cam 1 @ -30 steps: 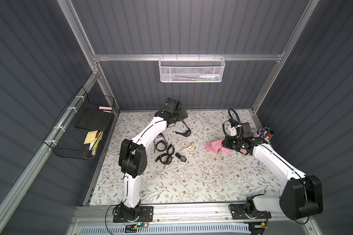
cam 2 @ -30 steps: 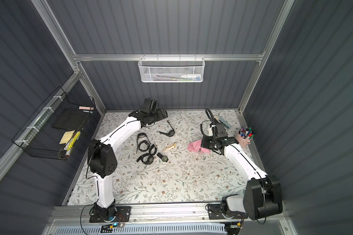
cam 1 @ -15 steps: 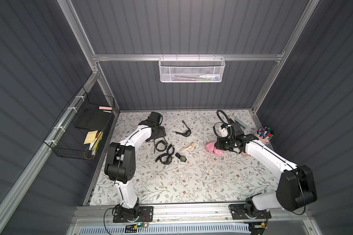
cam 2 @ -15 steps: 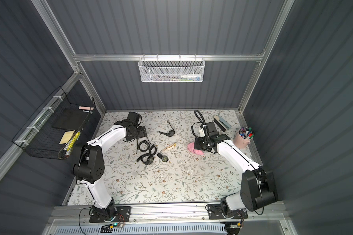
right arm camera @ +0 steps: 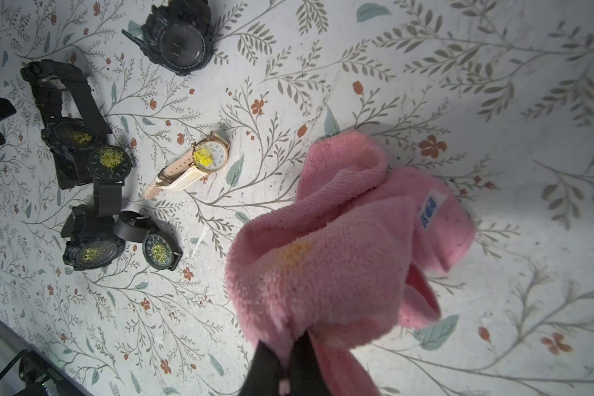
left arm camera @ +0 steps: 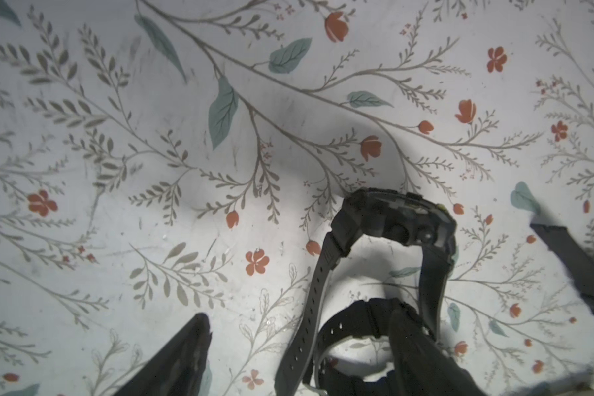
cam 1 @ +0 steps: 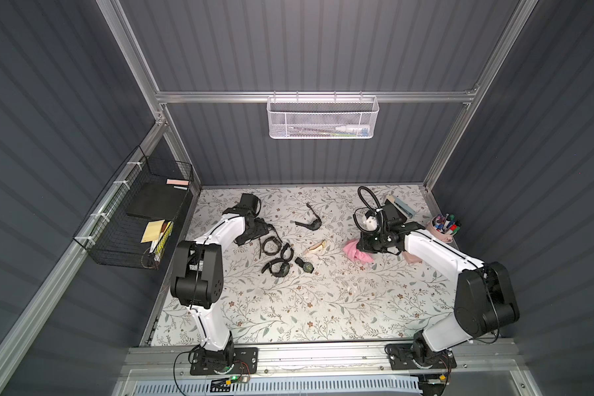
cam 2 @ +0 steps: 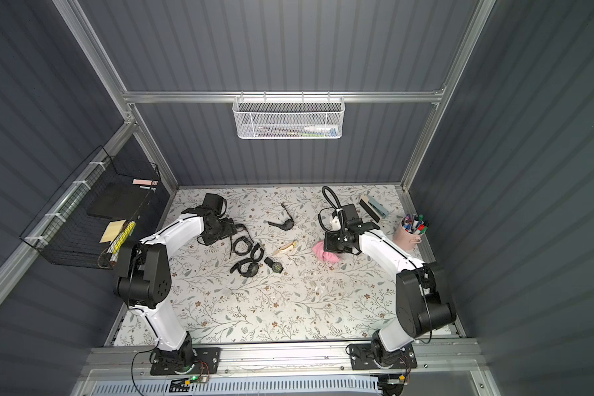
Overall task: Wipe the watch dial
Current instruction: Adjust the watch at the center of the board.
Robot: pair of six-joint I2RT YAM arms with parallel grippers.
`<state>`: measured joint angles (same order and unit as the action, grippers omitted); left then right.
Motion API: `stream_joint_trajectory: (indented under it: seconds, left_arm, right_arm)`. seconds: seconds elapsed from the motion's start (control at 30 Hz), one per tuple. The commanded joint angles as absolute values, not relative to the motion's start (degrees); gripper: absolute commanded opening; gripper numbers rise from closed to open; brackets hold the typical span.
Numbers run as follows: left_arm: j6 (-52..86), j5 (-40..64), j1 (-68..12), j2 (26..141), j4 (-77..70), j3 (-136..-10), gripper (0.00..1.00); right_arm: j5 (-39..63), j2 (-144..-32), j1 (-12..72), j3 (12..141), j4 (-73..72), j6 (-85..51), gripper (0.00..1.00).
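Several black watches lie in a cluster left of the table's middle, among them one with a round dial (cam 1: pixel 306 265) and a chunky one (cam 1: pixel 276 268). Yellow smears mark several dials (right arm camera: pixel 110 158). A pink-strapped gold watch (right arm camera: pixel 206 158) lies beside them, also smeared. My left gripper (cam 1: pixel 262 235) (left arm camera: pixel 299 343) is low and open at the cluster's far-left end, its fingers on either side of the straps of a black watch (left arm camera: pixel 395 219) lying on its side. My right gripper (right arm camera: pixel 285 363) is shut on a pink cloth (right arm camera: pixel 340 247) (cam 1: pixel 355 253) right of the watches.
Another black watch (cam 1: pixel 309 223) lies apart toward the back. A cup of pens (cam 1: pixel 443 229) stands at the right edge, with a flat box (cam 1: pixel 400 209) behind it. A pale pink thing lies under the right arm. A wire basket (cam 1: pixel 134 223) hangs on the left wall.
My left arm has swung from the back middle to the left and come down onto the watch cluster, its jaws a little narrower. My right arm has carried the cloth leftward.
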<state>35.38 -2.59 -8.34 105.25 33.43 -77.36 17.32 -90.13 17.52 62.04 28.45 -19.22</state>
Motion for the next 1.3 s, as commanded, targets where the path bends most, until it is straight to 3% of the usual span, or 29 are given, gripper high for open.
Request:
stream_joint_trajectory:
  seconds: [0.0, 0.47, 0.9, 1.1, 1.27]
  left_arm:
    - [45.7, 3.6, -8.5, 104.1, 30.6, -78.2, 0.87]
    - [73.2, 7.8, -8.5, 103.1, 11.9, -72.7, 0.92]
    - [68.8, 10.6, -8.8, 111.8, 11.8, -78.0, 0.91]
    - [58.0, 11.9, -8.8, 120.2, 20.9, -90.0, 0.87]
    - [55.2, 12.2, -8.7, 120.1, 22.8, -87.3, 0.81]
  right_arm:
    - [20.0, -91.5, 17.7, 64.6, 29.5, -17.4, 0.05]
    - [22.1, -96.7, 17.7, 69.8, 33.0, -14.9, 0.06]
    - [21.9, -99.1, 17.6, 72.1, 34.6, -13.6, 0.06]
    - [21.6, -99.8, 17.6, 72.5, 35.3, -13.4, 0.06]
    - [21.6, -100.5, 17.3, 72.9, 35.3, -13.6, 0.06]
